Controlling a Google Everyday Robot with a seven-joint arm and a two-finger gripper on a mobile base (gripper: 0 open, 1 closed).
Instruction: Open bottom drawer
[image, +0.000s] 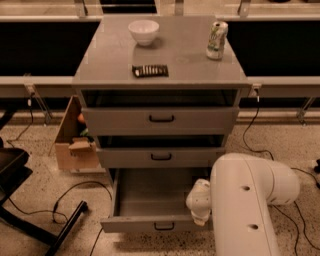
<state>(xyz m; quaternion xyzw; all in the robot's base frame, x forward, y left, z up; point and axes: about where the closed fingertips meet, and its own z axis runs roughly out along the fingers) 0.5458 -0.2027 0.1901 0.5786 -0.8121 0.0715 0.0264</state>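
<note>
The bottom drawer (150, 197) of the grey cabinet stands pulled out, its plain grey inside showing. Its low front panel has a small black bar handle (164, 226) at the centre. My gripper (200, 214) is at the drawer's front right corner, at the end of my white arm (250, 200). The arm fills the lower right of the view and hides the drawer's right end.
The middle drawer (161, 156) and top drawer (160, 119) sit slightly out. On the cabinet top are a white bowl (144, 31), a can (217, 40) and a black flat object (150, 71). A cardboard box (75, 142), floor cables and a black stand (30, 220) are left.
</note>
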